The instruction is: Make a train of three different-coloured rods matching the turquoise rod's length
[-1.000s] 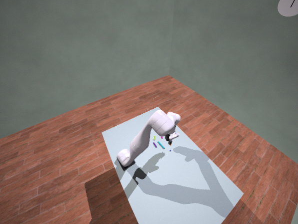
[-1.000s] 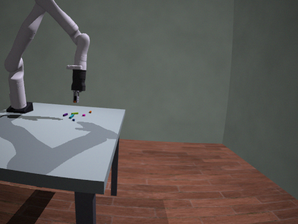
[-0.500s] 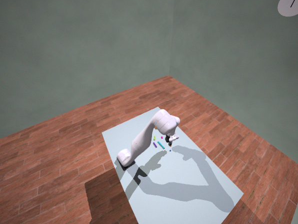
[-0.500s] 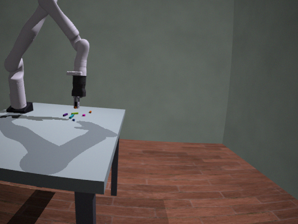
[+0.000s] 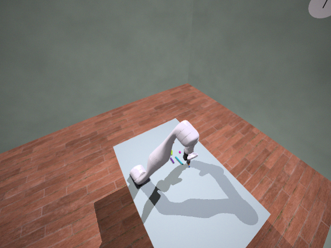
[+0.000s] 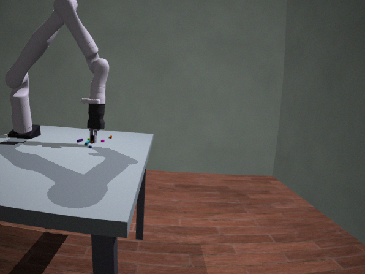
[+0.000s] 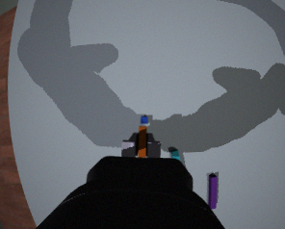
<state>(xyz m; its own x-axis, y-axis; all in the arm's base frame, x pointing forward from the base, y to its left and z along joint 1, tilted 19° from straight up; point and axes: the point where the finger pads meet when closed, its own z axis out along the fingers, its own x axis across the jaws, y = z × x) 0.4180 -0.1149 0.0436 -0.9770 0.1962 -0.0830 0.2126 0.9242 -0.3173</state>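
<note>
My gripper (image 5: 188, 162) (image 6: 93, 141) (image 7: 142, 140) is shut on an orange rod (image 7: 142, 135) (image 6: 92, 142), low at the table; whether the rod touches the top I cannot tell. The blue rod (image 5: 189, 166) (image 6: 90, 146) (image 7: 144, 119) lies just beyond the held rod's end, roughly in its line, with a small gap in the wrist view. The turquoise rod (image 5: 179, 160) (image 6: 87, 142) (image 7: 175, 154) lies beside the gripper, partly hidden in the wrist view. The purple rod (image 5: 172, 160) (image 6: 79, 140) (image 7: 213, 191) lies farther out on that side.
A lime rod (image 5: 171, 152) (image 6: 89, 138) is partly hidden by the arm or gripper. A magenta rod (image 5: 180, 152) (image 6: 103, 141) and another orange rod (image 5: 174, 142) (image 6: 110, 137) lie apart from the others. The arm's shadow falls across the table (image 5: 194, 232) (image 6: 30, 189).
</note>
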